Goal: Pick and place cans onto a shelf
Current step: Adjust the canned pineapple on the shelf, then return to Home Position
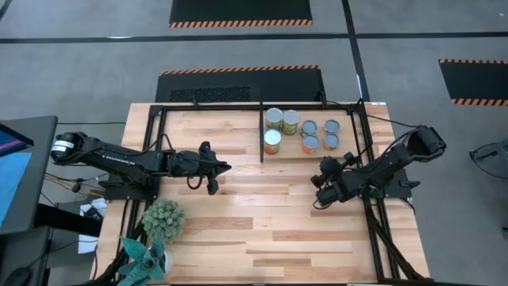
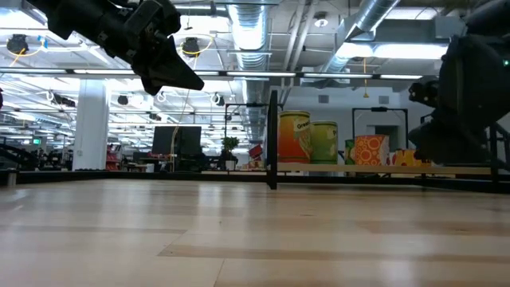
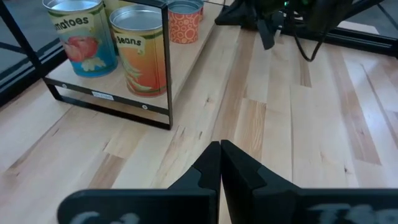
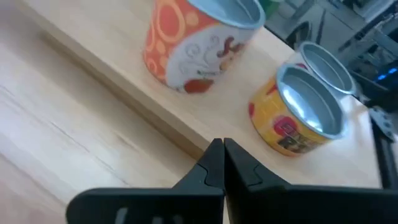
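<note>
Several cans (image 1: 302, 131) stand upright on their bases on the shelf's (image 1: 262, 135) light wood plank, all right of its central divider bar. The left wrist view shows a tomato can (image 3: 84, 37) and a bean can (image 3: 140, 53) behind the black frame. My left gripper (image 1: 228, 168) hangs shut over the table's middle, left of the divider and clear of the wood (image 3: 220, 149). My right gripper (image 4: 222, 146) is shut and low, just on the near side of the plank. It points at an orange-patterned can (image 4: 193, 37) and a yellow can (image 4: 298, 118) and touches neither.
A spiky green potted plant (image 1: 163, 218) and a teal one (image 1: 144, 258) stand at the table's near left corner. A monitor (image 1: 16, 167) stands beyond the left edge. Bare wood lies between the two arms and toward the near edge. Cables run along the right frame bar (image 1: 373, 230).
</note>
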Controlling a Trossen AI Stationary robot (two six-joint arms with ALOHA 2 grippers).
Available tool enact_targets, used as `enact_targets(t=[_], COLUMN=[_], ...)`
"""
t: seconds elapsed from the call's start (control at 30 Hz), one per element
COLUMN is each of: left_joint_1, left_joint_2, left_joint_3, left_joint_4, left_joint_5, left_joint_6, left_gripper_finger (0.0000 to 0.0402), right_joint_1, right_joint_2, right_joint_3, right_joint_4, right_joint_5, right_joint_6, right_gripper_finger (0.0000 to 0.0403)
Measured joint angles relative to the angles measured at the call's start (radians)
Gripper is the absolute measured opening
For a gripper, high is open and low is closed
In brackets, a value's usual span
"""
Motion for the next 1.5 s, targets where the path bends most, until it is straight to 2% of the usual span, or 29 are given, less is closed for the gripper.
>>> enact_targets(t=[0.43,1.07,1.3,1.5], left_joint_1=[0.000,0.000,0.000,0.000], left_joint_2=[0.000,0.000,0.000,0.000], left_joint_3=[0.000,0.000,0.000,0.000], left_joint_4=[0.000,0.000,-0.003,-0.015], left_joint_5=[0.000,-0.001,-0.001,-0.001], left_joint_6=[0.010,0.012,0.012,0.012], left_gripper_finger=[0.0000,0.0000,0.0000,0.0000], right_joint_1=[-0.068,-0.240,-0.220,-0.206], right_joint_2=[0.000,0.000,0.000,0.000], right_joint_3=[-0.048,-0.048,-0.048,-0.048], right_joint_4=[0.061,0.091,0.078,0.010], right_joint_5=[0.097,0.097,0.060,0.050], right_joint_6=[0.072,0.068,0.069,0.164], right_gripper_finger=[0.0011,0.0012,0.0012,0.0012])
